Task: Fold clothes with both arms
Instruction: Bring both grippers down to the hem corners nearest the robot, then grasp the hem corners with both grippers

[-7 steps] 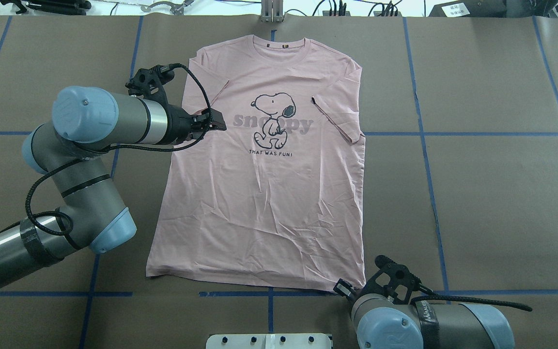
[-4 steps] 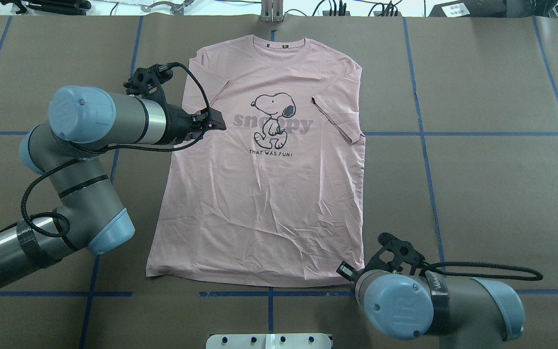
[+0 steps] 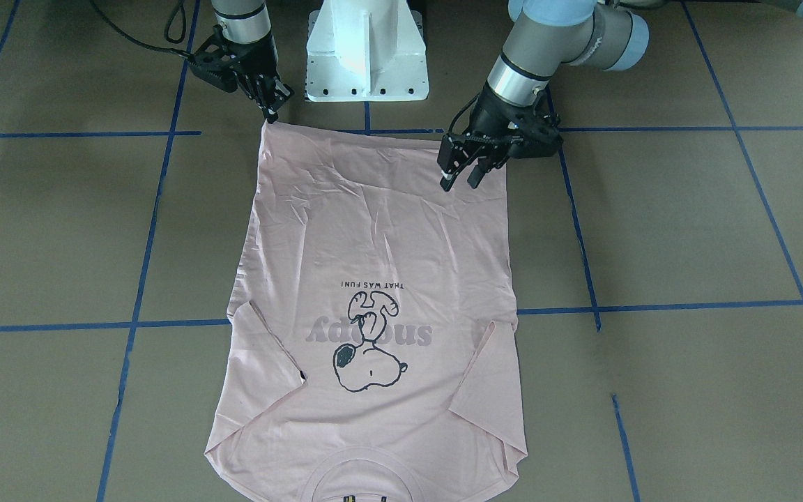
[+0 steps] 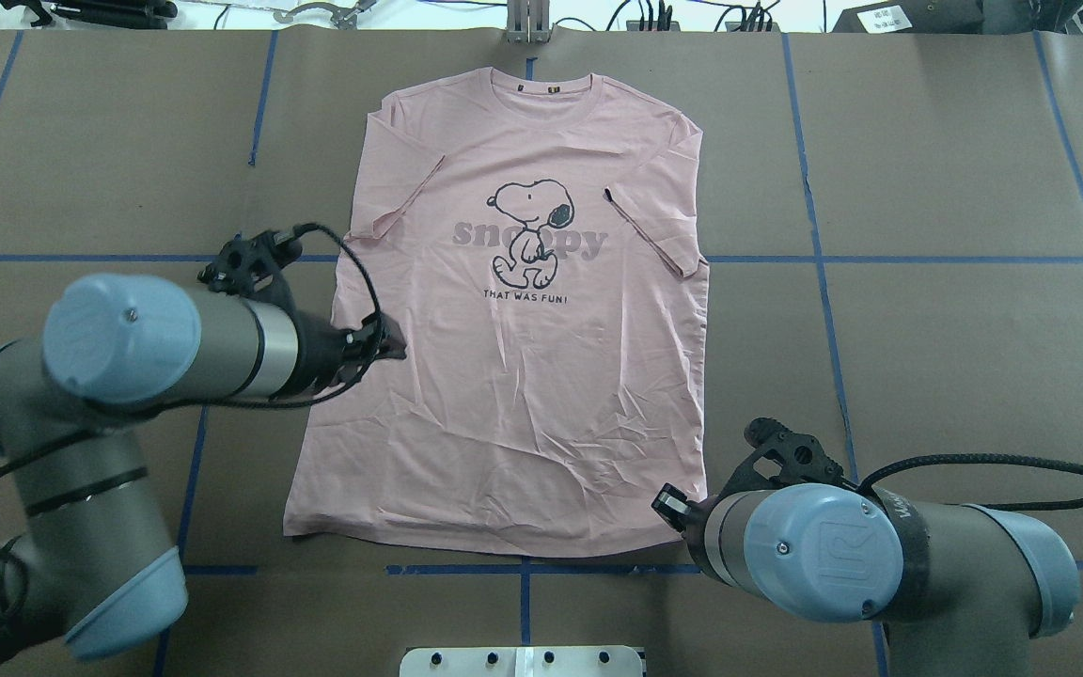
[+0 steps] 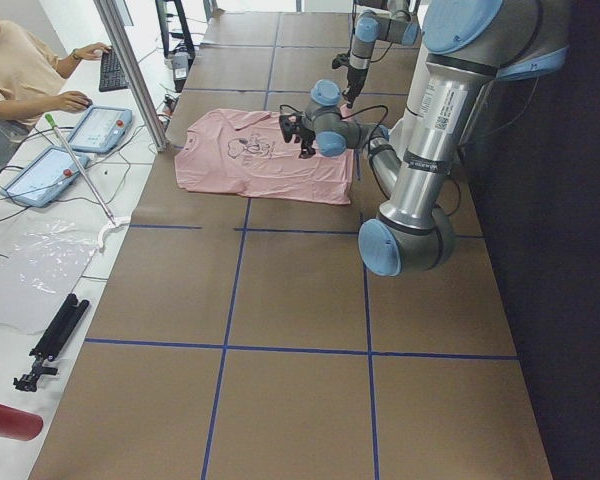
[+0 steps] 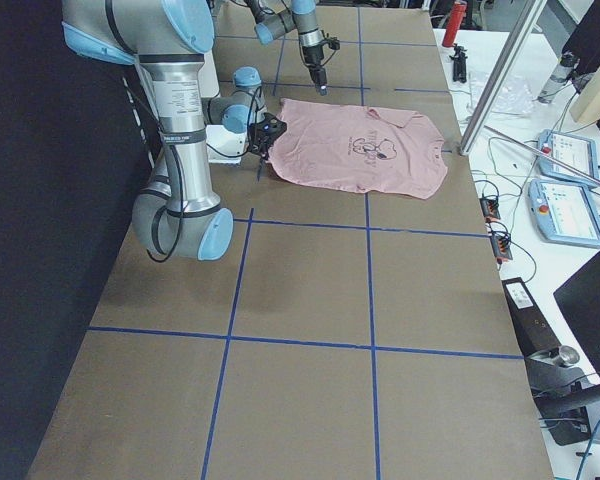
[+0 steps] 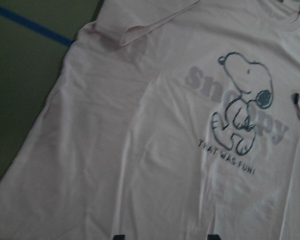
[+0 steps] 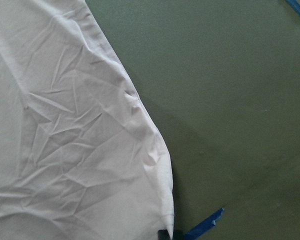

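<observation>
- Pale pink short-sleeved T-shirt [image 4: 504, 395] flat, mid-table;
- Left black two-finger gripper [image 3: 459, 183] spread wide above cloth; shift to hem corner;
- Right black gripper [image 3: 272, 116] at other corner, closed; pinch both layers.

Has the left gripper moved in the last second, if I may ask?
Yes. The left gripper drew back toward the robot, crossing the horizontal blue tape line.

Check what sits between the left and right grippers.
Only the T-shirt: its wrinkled lower part spans the stretch from the left gripper to the right gripper at the hem corner. Nothing rests on it, per the front-facing view.
</observation>
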Available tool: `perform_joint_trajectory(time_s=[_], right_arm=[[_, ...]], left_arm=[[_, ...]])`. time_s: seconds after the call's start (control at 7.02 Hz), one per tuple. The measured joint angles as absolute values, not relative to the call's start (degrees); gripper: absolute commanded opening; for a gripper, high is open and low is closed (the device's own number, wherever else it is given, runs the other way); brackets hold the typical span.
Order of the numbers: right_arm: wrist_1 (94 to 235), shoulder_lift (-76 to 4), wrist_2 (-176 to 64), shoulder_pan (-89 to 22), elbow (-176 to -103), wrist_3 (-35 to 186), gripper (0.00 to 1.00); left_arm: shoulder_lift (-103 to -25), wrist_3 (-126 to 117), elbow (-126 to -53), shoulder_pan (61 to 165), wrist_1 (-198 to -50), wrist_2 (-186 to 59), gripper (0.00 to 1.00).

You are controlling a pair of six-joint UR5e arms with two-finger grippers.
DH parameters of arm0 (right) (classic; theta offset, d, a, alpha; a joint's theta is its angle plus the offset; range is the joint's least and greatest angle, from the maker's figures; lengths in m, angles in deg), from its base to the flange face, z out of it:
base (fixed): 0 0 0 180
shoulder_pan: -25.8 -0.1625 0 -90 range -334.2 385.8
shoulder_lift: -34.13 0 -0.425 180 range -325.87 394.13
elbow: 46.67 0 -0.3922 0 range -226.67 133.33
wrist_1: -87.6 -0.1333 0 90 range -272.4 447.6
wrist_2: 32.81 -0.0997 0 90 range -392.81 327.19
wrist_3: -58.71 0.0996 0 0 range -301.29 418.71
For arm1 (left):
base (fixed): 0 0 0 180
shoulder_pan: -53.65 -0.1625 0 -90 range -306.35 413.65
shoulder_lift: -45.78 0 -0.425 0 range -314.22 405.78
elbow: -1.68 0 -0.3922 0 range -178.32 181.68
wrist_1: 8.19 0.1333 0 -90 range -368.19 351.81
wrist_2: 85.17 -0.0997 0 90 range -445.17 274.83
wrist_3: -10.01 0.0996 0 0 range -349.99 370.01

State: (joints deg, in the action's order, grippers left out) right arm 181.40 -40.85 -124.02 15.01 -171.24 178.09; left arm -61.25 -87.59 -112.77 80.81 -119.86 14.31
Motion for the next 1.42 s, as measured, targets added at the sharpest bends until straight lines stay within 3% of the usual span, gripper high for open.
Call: perform_joint_trajectory(time_s=[0.28,0.57,1.42], right_arm=[[181.38,-40.99,-123.96,15.04,-171.46,178.13,0.00],[181.38,-41.31,-123.86,15.14,-171.40,178.16,0.00],[181.39,-41.44,-123.85,15.31,-171.03,177.99,0.00]], left_arm=[[-54.33,-91.20,-117.74,74.08,-118.38,13.04,0.69],[-50.98,-92.39,-118.31,71.31,-117.75,12.85,0.63],[-49.89,-94.60,-114.33,69.32,-117.36,12.92,0.61]])
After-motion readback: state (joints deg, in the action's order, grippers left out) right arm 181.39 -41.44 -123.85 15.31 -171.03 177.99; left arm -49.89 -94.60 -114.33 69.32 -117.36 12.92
